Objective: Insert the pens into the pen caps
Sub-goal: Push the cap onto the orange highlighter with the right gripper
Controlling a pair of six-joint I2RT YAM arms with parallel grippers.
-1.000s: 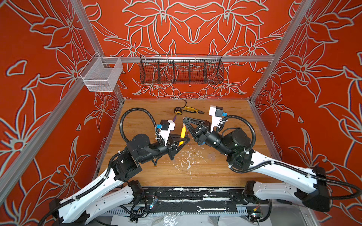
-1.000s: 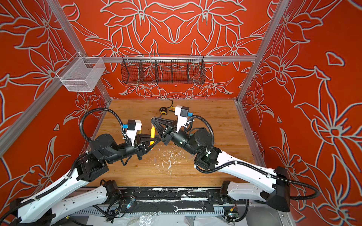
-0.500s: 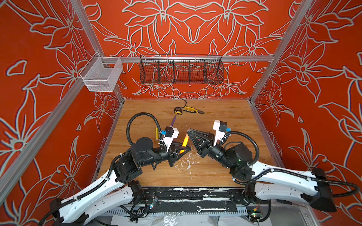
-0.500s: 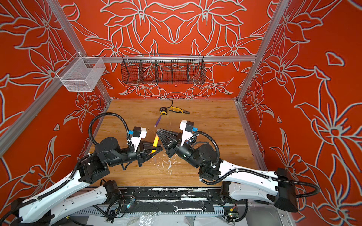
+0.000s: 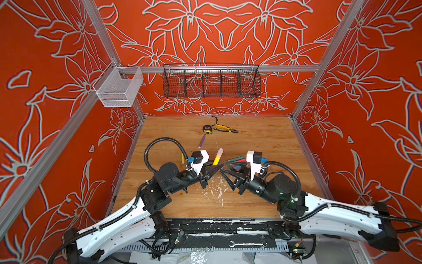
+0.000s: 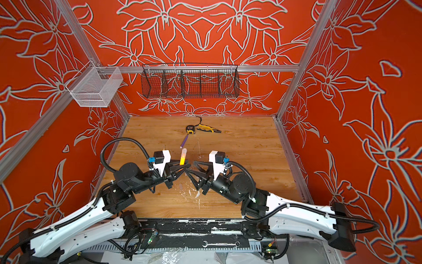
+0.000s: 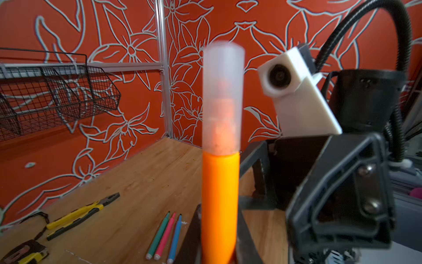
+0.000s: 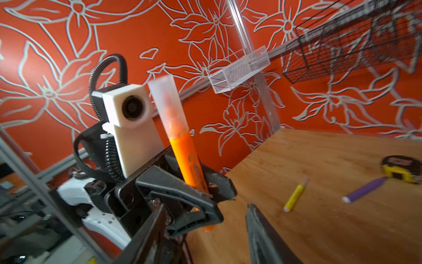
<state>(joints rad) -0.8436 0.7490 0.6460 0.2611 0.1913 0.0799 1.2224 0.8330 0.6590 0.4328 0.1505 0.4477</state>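
Left gripper (image 5: 215,168) is clamped on the orange pen (image 5: 216,160), upright over mid-table, with a clear cap (image 5: 220,151) seated over its tip (that one looks done). Right gripper (image 5: 223,166) sits just right of it, jaws apart, empty. At right, the green pen (image 7: 158,233), pink pen (image 7: 165,235) and blue pen (image 7: 175,237) show bare tips. For the purple pen (image 5: 202,141), far back, and the yellow pen (image 5: 182,157), at left, it's too small to tell.

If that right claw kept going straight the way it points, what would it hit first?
Probably the left gripper, shut on the capped orange pen: its tips sit just ahead of the right gripper, whose jaws stand open. Depth is hard to judge.
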